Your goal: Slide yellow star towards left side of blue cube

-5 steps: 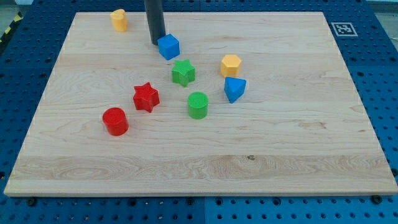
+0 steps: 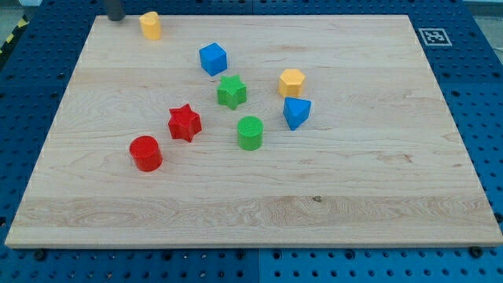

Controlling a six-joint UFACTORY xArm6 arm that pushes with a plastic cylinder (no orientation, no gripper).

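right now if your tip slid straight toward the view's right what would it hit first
Probably the small yellow block near the wooden board's top edge: my tip sits just to its left, roughly level with it. Depth is hard to judge, so it might only graze it.

Only the lowest stub of the rod shows, cut off by the view's top edge. My tip (image 2: 116,19) is a short, dark grey to near-black piece, matte and plain, with roughly straight sides and a blunt, flat-looking lower end. Its surface carries no visible markings, screws or cables at this size. The rest of the rod and the arm above it lie outside the frame, so their colour and build cannot be told.
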